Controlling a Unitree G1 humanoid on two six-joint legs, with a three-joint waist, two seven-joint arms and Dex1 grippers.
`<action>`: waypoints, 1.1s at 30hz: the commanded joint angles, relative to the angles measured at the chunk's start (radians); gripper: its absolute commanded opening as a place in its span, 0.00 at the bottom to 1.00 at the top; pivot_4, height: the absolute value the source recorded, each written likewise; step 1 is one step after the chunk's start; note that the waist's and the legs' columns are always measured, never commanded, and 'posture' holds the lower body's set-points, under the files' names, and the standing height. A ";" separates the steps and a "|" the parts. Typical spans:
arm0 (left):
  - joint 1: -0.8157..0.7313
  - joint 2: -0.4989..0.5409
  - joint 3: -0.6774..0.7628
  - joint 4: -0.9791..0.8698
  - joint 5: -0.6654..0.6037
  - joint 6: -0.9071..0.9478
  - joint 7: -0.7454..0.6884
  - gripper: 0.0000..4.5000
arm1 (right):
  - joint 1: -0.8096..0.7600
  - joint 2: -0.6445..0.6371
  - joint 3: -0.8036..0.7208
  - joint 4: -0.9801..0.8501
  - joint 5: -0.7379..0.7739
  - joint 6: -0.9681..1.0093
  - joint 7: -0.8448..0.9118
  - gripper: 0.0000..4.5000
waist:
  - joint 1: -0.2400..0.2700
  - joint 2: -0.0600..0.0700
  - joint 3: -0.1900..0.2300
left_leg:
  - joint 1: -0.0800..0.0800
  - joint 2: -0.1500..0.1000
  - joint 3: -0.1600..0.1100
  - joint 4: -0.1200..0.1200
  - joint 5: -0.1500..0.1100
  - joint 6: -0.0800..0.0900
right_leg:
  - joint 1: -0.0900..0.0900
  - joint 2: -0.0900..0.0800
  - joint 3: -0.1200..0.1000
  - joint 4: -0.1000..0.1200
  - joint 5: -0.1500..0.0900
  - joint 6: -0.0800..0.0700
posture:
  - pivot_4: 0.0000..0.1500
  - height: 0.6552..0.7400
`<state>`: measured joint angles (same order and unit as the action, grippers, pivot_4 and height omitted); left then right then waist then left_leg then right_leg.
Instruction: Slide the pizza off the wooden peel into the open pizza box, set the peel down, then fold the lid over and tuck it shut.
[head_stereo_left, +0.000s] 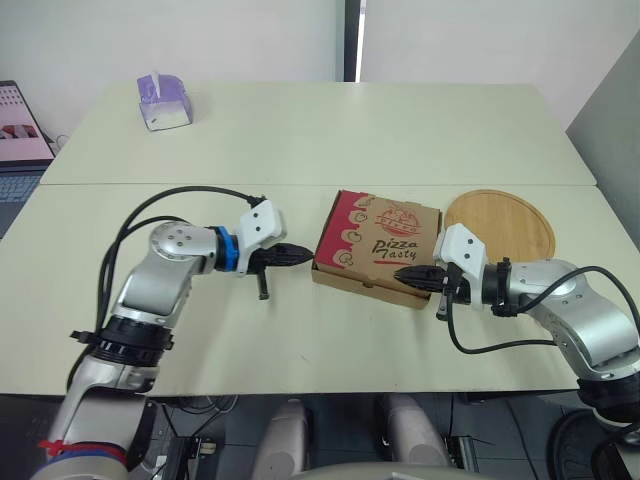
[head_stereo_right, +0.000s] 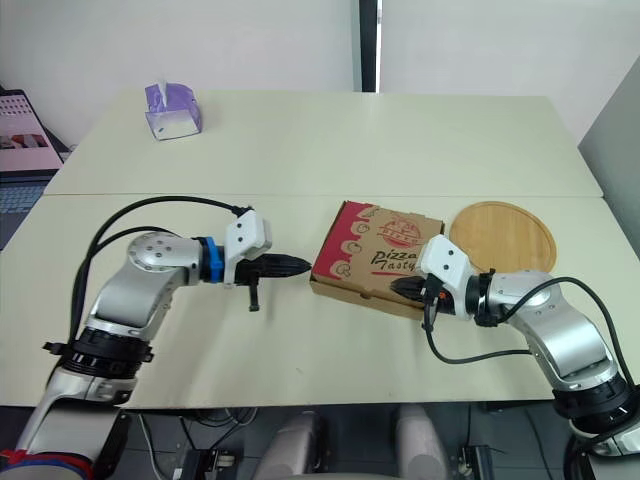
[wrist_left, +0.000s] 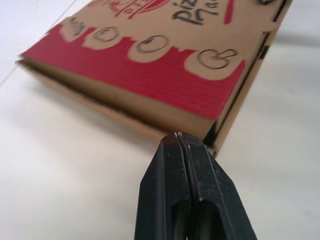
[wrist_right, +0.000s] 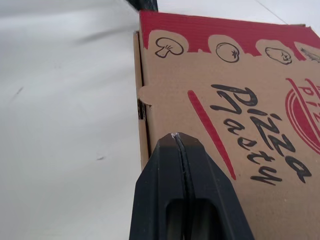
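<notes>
- The flat brown cardboard pizza box (head_stereo_left: 378, 248), with a red band of mushroom and tomato drawings and black "Pizza Tasty" lettering, lies closed on the pale beige worktop (head_stereo_left: 300, 140). It sits right of centre, turned slightly askew, with its lid folded down flat.
- The left wrist view shows the lid's red edge lying over the side wall, with a thin dark gap at the near corner.
- The right wrist view shows a rounded cardboard tab sitting at a slot on the box's side.
- The round wooden peel (head_stereo_left: 505, 222) lies flat on the worktop just behind and to the right of the box, its rim close to the box's far right corner. Its face is bare.
- The left end effector (head_stereo_left: 303, 256) is level with the box's left side and just beside it. Its black fingers (wrist_left: 170, 190) are pressed together, pinching nothing. Whether the tip touches the cardboard is unclear.
- The right end effector (head_stereo_left: 405, 275) is at the box's near right corner, above the lid by the lettering. Its fingers (wrist_right: 165, 190) are pressed together and empty.
- A purple tissue box (head_stereo_left: 163, 101) stands far back on the left, well apart from the pizza box.
- An open laptop (head_stereo_left: 20, 140) sits at the left edge.
</notes>
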<state>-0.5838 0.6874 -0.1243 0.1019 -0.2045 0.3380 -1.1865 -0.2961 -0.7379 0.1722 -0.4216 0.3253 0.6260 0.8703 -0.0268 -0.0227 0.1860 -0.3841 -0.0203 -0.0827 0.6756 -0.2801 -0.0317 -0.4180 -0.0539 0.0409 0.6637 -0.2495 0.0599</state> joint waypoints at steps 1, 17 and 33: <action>-0.044 -0.009 0.061 -0.064 -0.068 0.057 0.029 0.00 | 0.002 -0.003 0.017 -0.008 -0.045 -0.041 -0.014 0.01 | 0.001 0.000 0.000 | 0.000 0.000 0.000 0.000 0.000 0.000 | 0.000 0.000 0.000 0.000 0.000 0.000 | 1.00 1.00; 0.075 -0.131 -0.031 -0.016 -0.029 0.046 0.148 0.00 | 0.005 0.035 0.022 0.094 -0.161 -0.168 -0.075 0.01 | -0.002 0.000 -0.002 | 0.015 0.000 0.001 -0.002 -0.001 0.001 | 0.015 0.000 0.001 -0.003 -0.001 0.001 | 1.00 1.00; 0.184 -0.223 0.000 -0.106 -0.022 0.112 0.370 0.00 | 0.023 0.036 -0.062 0.263 -0.243 -0.217 -0.137 0.01 | -0.003 0.000 -0.001 | 0.014 0.000 0.002 -0.005 0.000 0.000 | 0.012 -0.001 0.002 -0.003 0.000 0.000 | 1.00 1.00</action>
<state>-0.3955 0.4676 -0.1161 0.0650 -0.2123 0.4483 -0.8026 -0.2598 -0.7133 0.0974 -0.1403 0.0791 0.4344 0.7163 -0.0296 -0.0229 0.1846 -0.3701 -0.0202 -0.0812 0.6704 -0.2806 -0.0313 -0.4060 -0.0543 0.0428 0.6612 -0.2499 0.0603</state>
